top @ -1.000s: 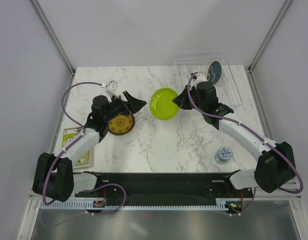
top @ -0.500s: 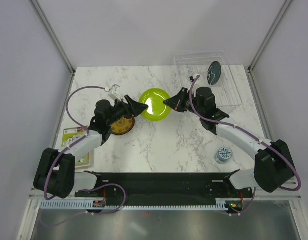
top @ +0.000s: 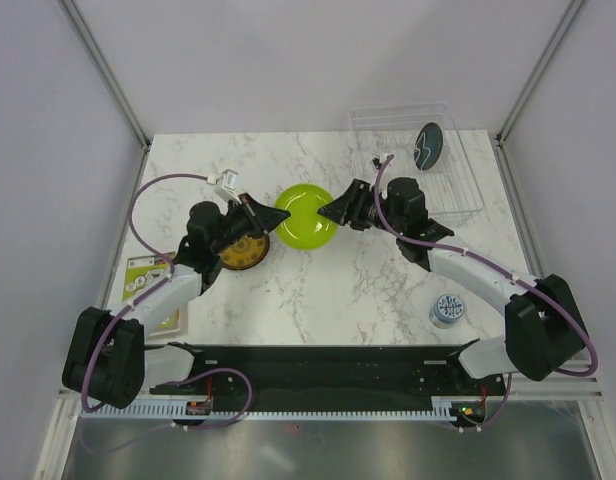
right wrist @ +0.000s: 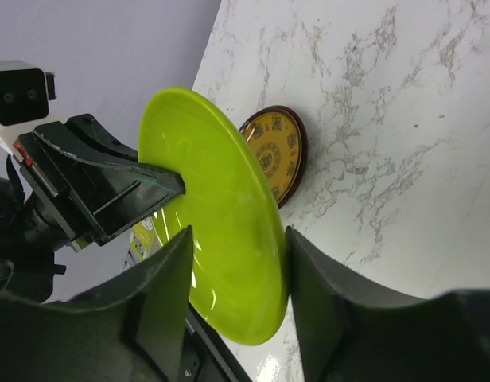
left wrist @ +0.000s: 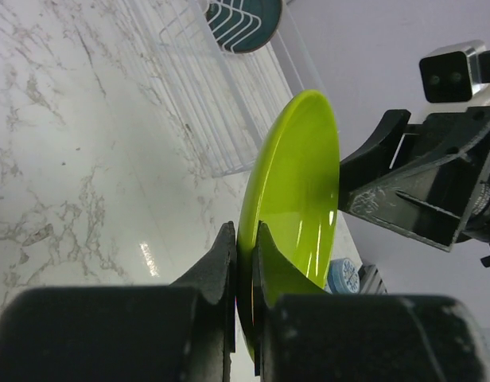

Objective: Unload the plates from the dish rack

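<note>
A lime green plate (top: 306,216) is held roughly level above the middle of the table, between both arms. My left gripper (top: 271,213) is shut on its left rim, and its pads (left wrist: 226,247) pinch the plate (left wrist: 297,191). At the opposite rim, my right gripper (top: 331,210) stands open, its fingers (right wrist: 309,270) apart on either side of the plate (right wrist: 221,247). A yellow patterned plate (top: 240,250) with a dark rim lies flat under the left arm. A dark teal plate (top: 428,145) stands upright in the clear dish rack (top: 458,185) at the back right.
A small blue-and-white cup (top: 447,310) stands near the front right beside the right arm. A flat green-yellow card (top: 153,290) lies at the table's left edge. Grey walls enclose the table on three sides.
The green plate moved slightly left near the middle. My left gripper closed on its rim, and my right gripper let go and opened.
</note>
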{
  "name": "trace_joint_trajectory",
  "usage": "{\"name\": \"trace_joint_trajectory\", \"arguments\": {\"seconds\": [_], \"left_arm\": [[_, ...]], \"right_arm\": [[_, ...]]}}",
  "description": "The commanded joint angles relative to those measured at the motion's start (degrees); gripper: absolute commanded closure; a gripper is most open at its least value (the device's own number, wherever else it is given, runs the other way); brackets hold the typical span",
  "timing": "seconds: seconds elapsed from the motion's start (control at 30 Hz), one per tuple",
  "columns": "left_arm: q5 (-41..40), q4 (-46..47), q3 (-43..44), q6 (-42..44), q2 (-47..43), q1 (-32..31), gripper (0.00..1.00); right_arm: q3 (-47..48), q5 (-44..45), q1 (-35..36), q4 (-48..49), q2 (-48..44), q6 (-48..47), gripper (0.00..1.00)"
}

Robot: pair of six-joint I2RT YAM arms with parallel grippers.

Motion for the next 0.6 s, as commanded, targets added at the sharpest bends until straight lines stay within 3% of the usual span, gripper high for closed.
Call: {"name": "trace_joint_trajectory", "arguments": {"seconds": [0.0, 0.17, 0.33, 0.57], "left_arm": [[-8.5, -9.4, -0.1, 8.3, -4.6, 0.4, 0.98], [-18.0, -18.2, 1.0, 12.1, -7.9, 1.1, 0.98], [-23.8, -25.0, -0.2, 11.9, -10.0, 6.1, 0.98], [-18.9, -25.8, -3.3, 10.3, -7.3, 17.5, 0.98]], "right_arm": [[4.7, 1.5, 0.0, -3.4, -1.7, -4.9, 0.36], [5.2, 6.5, -1.7, -8.7, -3.8, -8.2, 0.32], [4.1, 8.2, -4.0, -12.9, -6.4, -11.4, 0.31], [1.0, 7.3, -6.2, -14.1, -7.7, -12.5, 0.30]]}}
